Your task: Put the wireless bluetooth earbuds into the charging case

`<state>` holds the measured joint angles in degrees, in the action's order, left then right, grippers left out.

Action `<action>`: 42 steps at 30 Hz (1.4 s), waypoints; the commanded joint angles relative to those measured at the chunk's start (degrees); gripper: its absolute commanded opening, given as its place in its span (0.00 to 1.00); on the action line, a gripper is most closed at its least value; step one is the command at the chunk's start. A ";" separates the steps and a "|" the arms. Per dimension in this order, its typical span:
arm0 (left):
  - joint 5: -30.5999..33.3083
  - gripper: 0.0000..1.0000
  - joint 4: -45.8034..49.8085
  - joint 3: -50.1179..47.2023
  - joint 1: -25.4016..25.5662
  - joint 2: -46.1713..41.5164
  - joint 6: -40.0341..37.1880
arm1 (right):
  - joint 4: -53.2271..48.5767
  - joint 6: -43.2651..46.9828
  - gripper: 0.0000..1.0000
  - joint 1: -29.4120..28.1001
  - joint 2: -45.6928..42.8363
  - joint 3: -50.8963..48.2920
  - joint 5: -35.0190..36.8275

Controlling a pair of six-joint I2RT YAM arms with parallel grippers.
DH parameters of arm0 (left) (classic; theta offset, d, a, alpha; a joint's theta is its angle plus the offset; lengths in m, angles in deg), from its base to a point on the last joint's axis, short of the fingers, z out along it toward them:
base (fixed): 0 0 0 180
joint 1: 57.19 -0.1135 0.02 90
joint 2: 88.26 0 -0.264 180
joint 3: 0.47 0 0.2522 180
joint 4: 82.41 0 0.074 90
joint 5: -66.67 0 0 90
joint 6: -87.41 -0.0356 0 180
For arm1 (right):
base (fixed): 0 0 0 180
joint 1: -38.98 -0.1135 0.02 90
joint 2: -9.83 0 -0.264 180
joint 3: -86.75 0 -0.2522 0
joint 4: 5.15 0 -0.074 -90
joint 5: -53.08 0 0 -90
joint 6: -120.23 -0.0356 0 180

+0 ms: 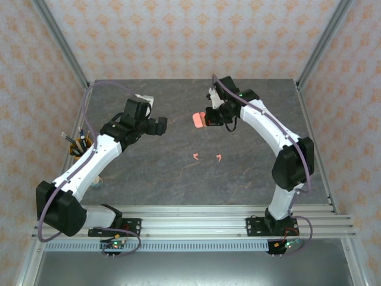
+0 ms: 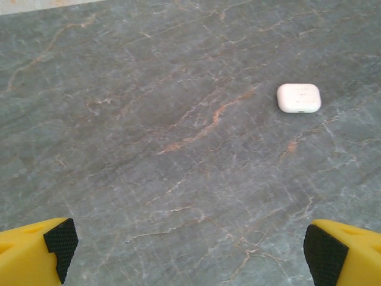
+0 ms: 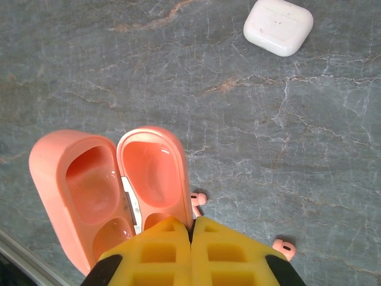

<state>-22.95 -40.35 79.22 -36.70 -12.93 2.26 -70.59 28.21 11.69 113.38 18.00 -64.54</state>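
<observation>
Grey veined tabletop, patterned walls behind. Left gripper hangs over bare stone, jaws spread fully wide, nothing between them; closed white case lies ahead of it, well apart. Right gripper has fingers pressed together, apparently pinching rim of coral-pink case; contact point half hidden, so grip not certain. Case lid hinged open, both hollows vacant. Two coral-pink earbuds lie loose on table near each other, nearer arm bases than case. Pen cup at left edge.
</observation>
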 commanded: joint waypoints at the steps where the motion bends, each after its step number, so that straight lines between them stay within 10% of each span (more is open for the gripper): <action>1: 5.22 1.00 -4.12 -1.68 -0.53 -2.51 -3.07 | -4.22 1.99 0.00 -0.87 1.51 3.38 4.39; 24: -7.11 1.00 -16.68 -11.44 -2.43 -3.27 -3.77 | -8.06 6.57 0.00 -7.69 2.22 7.09 20.85; 42: -5.82 1.00 1.96 4.16 -3.68 8.83 1.45 | -1.58 9.05 0.00 -8.13 -1.59 2.44 19.10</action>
<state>-29.16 -43.50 81.14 -39.58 -6.11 2.45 -73.69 36.17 3.87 114.41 20.75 -46.29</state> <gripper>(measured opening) 0.999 0.051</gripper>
